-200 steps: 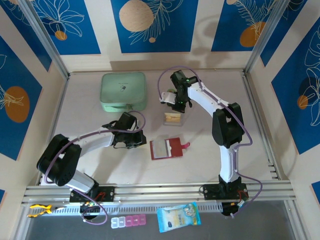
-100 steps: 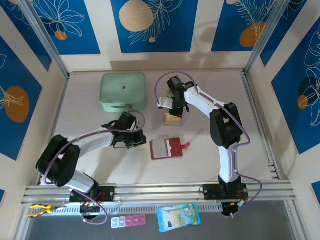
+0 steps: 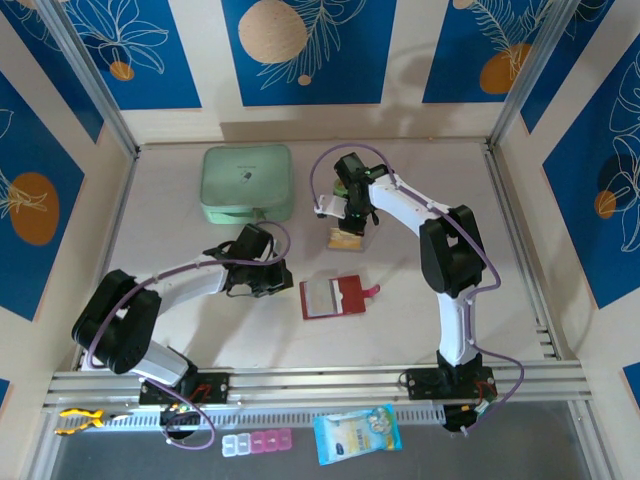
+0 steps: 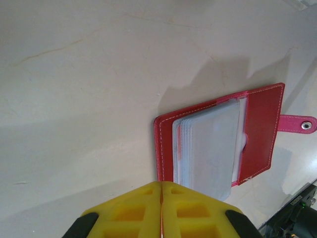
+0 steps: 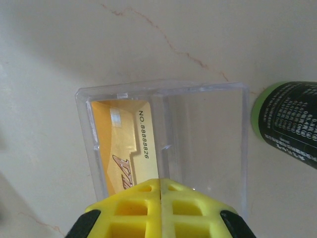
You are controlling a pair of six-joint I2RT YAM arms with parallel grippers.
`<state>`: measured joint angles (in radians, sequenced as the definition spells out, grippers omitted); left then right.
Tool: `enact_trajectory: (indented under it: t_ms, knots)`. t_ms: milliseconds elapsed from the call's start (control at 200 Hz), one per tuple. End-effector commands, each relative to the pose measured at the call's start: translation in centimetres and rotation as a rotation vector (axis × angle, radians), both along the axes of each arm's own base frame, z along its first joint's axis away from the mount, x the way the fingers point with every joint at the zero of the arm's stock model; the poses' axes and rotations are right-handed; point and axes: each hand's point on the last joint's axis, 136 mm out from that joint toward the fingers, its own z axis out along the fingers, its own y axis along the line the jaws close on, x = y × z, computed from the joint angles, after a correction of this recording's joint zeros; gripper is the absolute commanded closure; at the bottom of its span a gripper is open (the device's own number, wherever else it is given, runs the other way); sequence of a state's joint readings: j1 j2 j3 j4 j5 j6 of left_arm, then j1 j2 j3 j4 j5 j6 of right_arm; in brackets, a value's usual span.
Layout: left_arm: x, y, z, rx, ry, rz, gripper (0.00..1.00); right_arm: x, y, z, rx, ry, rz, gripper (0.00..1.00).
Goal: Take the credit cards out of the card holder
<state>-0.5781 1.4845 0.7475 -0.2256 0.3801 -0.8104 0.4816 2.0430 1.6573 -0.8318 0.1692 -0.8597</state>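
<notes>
Near table centre, the card holder (image 3: 335,297) lies open and flat, clear sleeves up, snap tab toward 3 o'clock. Just beside it at 9 o'clock, the left gripper (image 4: 161,191) has its yellow fingers pressed together with nothing between them. At the holder's 12 o'clock, the clear tray (image 5: 163,88) contains one yellow-orange credit card (image 5: 121,148). The right gripper (image 5: 159,187) hovers over it, fingers likewise pressed together, empty.

Red card holder (image 3: 335,297) open flat, clear sleeves up; yellow credit card (image 5: 121,148) inside clear tray (image 5: 208,144)
</notes>
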Motion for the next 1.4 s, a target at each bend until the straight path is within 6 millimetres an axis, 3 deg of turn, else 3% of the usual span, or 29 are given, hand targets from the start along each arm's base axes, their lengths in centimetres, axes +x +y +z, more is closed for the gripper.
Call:
enact_trajectory:
  t_ms: [0, 190, 390, 550, 740, 950, 1045, 1395]
  knots:
    - [0.0, -0.3, 0.9, -0.028, 0.005, -0.004, 0.92, -0.3, 0.9, 3.8, 0.094, -0.04, -0.04, 1.0]
    - [-0.1, -1.4, 1.1, -0.044, 0.003, -0.022, 0.92, -2.5, 2.0, 6.0, 0.21, 0.0, -0.143, 1.0]
    - [-0.7, -2.8, 0.8, -0.05, 0.009, -0.04, 0.93, -5.3, 3.5, 7.8, 0.385, 0.126, -0.374, 1.0]
    - [-1.2, -3.6, 0.6, -0.044, 0.011, -0.052, 0.93, -7.8, 3.8, 7.3, 0.491, 0.235, -0.587, 1.0]
    - [-1.7, -4.2, 0.1, -0.028, 0.01, -0.049, 0.93, -10.5, 2.9, 5.3, 0.555, 0.399, -0.913, 1.0]
    - [-1.9, -4.4, -0.6, 0.015, 0.008, -0.047, 0.95, -13.5, 3.0, 3.8, 0.567, 0.592, -1.124, 1.0]
    - [-2.0, -4.3, -1.3, 0.029, 0.024, -0.048, 0.95, -14.7, 3.9, 3.6, 0.586, 0.692, -1.144, 1.0]
    - [-2.3, -3.4, -2.8, 0.088, 0.038, -0.048, 0.96, -16.4, 6.0, 2.6, 0.563, 0.751, -1.116, 0.73]
